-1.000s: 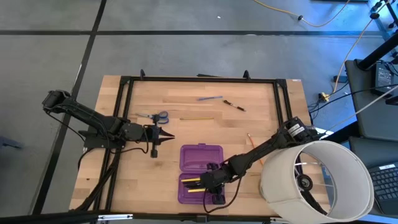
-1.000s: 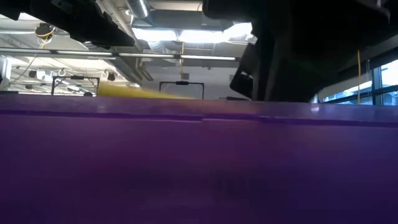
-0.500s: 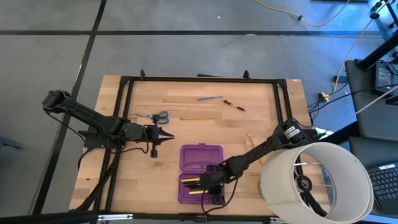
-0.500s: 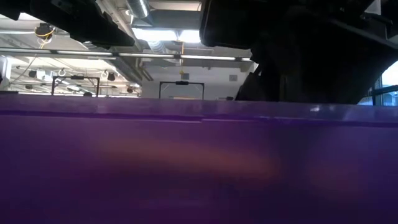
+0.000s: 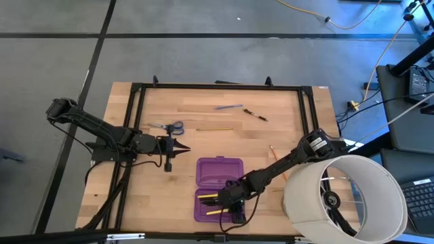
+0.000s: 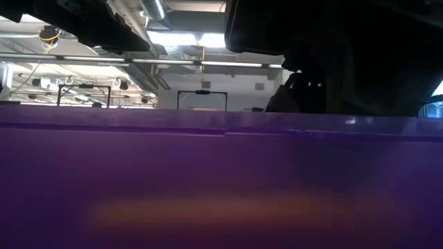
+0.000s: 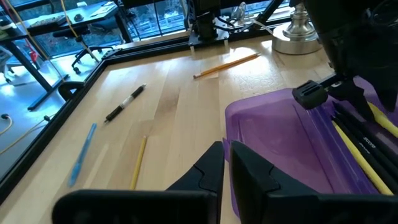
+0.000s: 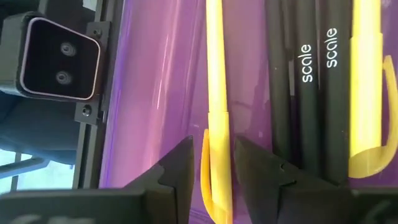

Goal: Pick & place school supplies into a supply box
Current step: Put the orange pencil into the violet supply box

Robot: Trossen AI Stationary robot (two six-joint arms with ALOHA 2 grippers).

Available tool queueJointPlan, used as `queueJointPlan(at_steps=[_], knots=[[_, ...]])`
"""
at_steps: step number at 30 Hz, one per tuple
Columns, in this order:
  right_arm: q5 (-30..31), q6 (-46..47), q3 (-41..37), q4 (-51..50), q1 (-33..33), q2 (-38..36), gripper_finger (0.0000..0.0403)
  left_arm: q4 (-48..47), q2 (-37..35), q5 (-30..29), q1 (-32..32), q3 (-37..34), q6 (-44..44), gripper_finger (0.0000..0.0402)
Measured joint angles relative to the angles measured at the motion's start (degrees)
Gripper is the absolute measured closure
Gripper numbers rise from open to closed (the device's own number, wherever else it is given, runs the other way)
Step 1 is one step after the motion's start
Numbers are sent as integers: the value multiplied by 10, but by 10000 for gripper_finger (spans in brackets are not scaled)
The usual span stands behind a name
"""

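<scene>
Now my right gripper hangs low over the near half of the purple supply box, fingers slightly parted around a yellow pen lying inside beside black pens. My left gripper waits closed, left of the box, near the scissors.

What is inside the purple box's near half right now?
In the supply box, the near half holds yellow pens and black pens lying side by side. The right gripper hangs over that half, covering whatever lies under it.
</scene>
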Motion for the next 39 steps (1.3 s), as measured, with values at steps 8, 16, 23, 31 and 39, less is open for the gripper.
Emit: queueJointPlan(at_steps=[8, 16, 23, 31, 39], knots=[[1, -1, 1, -18, -16, -45, 280, 0, 0, 0, 0, 0, 0, 381], [59, -5, 1, -86, -26, -102, 280, 0, 0, 0, 0, 0, -1, 382], [121, 30, 0, -212, -38, -118, 280, 0, 0, 0, 0, 0, -1, 380], [122, 33, 0, -284, -60, -123, 280, 0, 0, 0, 0, 0, -5, 382], [110, 41, -57, -252, -91, -173, 280, -1, 0, 0, 0, 0, -14, 377]])
